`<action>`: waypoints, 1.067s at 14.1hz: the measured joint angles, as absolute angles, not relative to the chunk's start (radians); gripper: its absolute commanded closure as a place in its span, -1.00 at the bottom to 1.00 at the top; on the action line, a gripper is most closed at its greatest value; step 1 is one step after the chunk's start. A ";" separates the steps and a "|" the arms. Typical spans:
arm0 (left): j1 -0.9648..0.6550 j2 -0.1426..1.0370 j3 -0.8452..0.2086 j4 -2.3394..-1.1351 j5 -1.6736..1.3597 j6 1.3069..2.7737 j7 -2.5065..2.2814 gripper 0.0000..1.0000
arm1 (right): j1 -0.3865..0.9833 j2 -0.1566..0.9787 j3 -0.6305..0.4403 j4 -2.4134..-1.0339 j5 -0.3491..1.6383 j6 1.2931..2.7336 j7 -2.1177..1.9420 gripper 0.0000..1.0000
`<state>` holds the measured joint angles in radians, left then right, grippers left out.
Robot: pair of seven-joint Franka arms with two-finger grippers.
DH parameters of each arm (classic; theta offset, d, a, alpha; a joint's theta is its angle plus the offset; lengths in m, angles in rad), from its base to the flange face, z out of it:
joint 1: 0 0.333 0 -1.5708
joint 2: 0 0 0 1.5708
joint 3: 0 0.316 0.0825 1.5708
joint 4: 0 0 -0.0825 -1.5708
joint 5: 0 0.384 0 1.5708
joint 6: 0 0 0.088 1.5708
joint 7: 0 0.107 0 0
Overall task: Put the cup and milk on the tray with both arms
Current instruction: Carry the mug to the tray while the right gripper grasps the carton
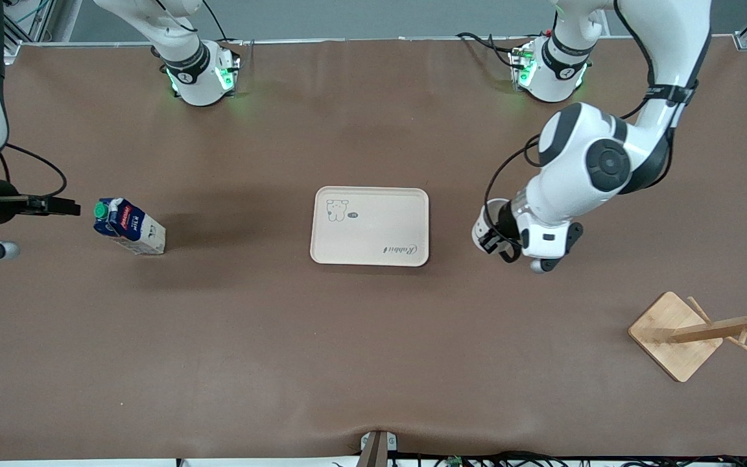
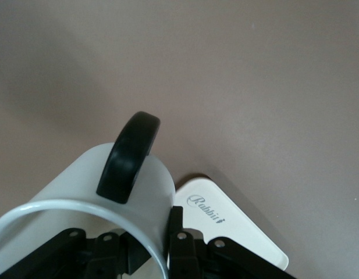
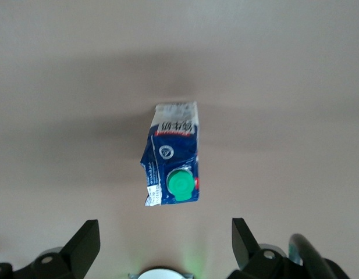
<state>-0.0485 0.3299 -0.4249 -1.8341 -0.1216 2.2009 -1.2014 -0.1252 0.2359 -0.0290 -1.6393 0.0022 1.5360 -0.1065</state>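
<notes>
The left end effector (image 1: 502, 245) is clamped on the cup (image 2: 92, 197), with one finger (image 2: 182, 247) outside the white wall and the black handle (image 2: 128, 157) turned up toward the wrist camera. It holds the cup over bare table (image 1: 373, 363), just beside the tray (image 1: 369, 226) at the tray's edge toward the left arm's end. The smiley face is not visible in any view.

The tray lies flat at the table centre. The script word "Rabbit" (image 2: 206, 209) reads clearly in the left wrist view, close to the cup's rim. A small bear drawing (image 1: 337, 209) occupies the tray corner diagonal to the script.

The right end effector (image 3: 162, 244) has its fingers spread wide, holding nothing. It hangs at the right arm's end of the table, near the milk (image 1: 129, 227) and aimed at it. The carton stands on the table, well apart from the tray. Its green cap (image 3: 180, 184) faces the right end effector. The red label's print is too small to read.

A wooden rack (image 1: 698, 331) stands toward the left arm's end.
</notes>
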 measured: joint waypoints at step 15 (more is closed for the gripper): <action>-0.281 0.543 -0.425 -1.816 0.034 2.323 -1.631 1.00 | -0.135 0.136 -0.025 -1.997 0.019 1.860 -0.107 -1.00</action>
